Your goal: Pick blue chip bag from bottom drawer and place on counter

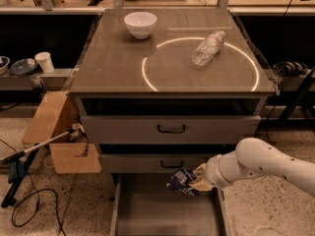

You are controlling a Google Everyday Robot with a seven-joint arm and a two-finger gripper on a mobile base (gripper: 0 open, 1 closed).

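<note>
The blue chip bag (180,180) is a crumpled dark navy foil bag with white markings. It hangs above the open bottom drawer (147,210), near its back right, level with the middle drawer's front. My gripper (193,183) comes in from the right on a white arm and is shut on the bag. The counter (118,63) above carries a glowing white circle (147,80).
A white bowl (140,23) stands at the counter's back left. A clear plastic bottle (207,47) lies inside the circle. Two drawers with black handles (172,129) sit above the open one. A cardboard box (59,136) and a long-handled tool (29,154) lie on the floor at left.
</note>
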